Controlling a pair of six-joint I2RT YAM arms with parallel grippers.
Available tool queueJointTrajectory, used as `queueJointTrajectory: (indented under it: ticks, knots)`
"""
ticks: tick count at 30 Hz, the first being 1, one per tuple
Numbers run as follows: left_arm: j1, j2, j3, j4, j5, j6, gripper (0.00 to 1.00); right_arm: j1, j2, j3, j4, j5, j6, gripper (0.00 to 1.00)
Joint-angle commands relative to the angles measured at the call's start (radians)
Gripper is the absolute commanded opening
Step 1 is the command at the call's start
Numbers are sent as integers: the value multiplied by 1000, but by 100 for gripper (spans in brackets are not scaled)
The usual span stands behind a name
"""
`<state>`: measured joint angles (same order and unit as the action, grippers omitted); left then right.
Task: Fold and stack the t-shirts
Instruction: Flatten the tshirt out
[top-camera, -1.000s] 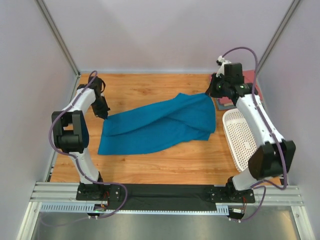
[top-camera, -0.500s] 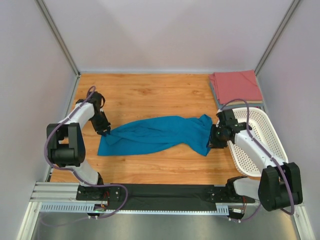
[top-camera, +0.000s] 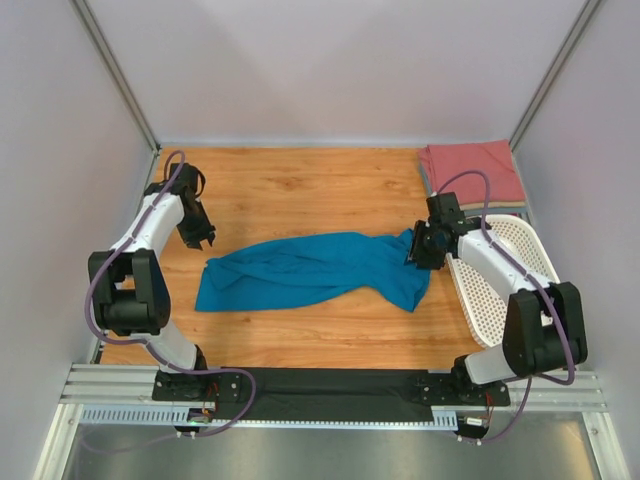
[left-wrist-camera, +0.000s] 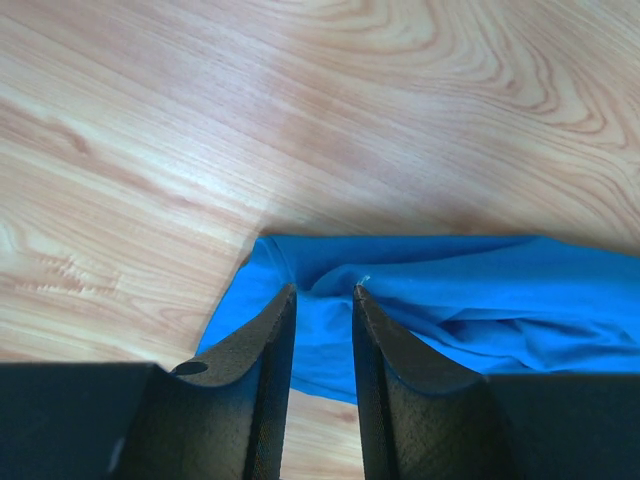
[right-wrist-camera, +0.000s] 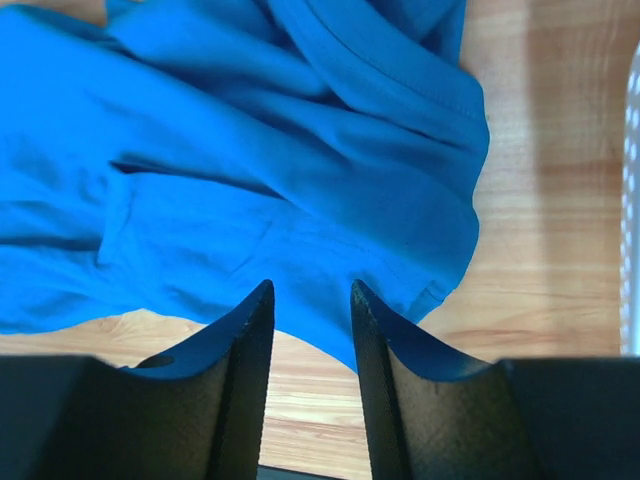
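The teal-blue t-shirt (top-camera: 310, 270) lies crumpled in a long band across the middle of the table. My left gripper (top-camera: 197, 238) is open and empty, just behind the shirt's left end, whose corner lies under the fingers in the left wrist view (left-wrist-camera: 323, 292). My right gripper (top-camera: 418, 250) is open and empty over the shirt's right end (right-wrist-camera: 300, 170), its jaws apart (right-wrist-camera: 311, 287). The salmon-red t-shirt (top-camera: 472, 172) lies folded at the back right corner. A thin grey-blue edge (top-camera: 432, 196) shows under it.
A white perforated basket (top-camera: 505, 275) stands tilted at the right edge, beside my right arm; its rim shows in the right wrist view (right-wrist-camera: 632, 200). Grey walls close in the wooden table (top-camera: 300, 190) on three sides.
The shirt was held stretched between both grippers, then laid down. Both grippers have since let go; the left one has drawn back slightly toward the back left, and the right one has come down over the shirt's right end.
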<state>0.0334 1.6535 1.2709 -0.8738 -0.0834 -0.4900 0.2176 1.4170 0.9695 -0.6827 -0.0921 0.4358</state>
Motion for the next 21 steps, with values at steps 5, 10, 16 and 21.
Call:
queueJointTrajectory:
  ticks: [5,10,16,21]
  knots:
    - [3,-41,22,-5,-27,34,36,3,4,-104,14,91,155,42]
    - [3,-24,18,4,-1,36,36,3,8,-153,70,137,205,47]
    - [3,-34,16,4,-7,44,36,5,29,-155,90,160,218,47]
    - [2,-34,8,7,-9,44,36,3,37,-160,127,153,219,43]
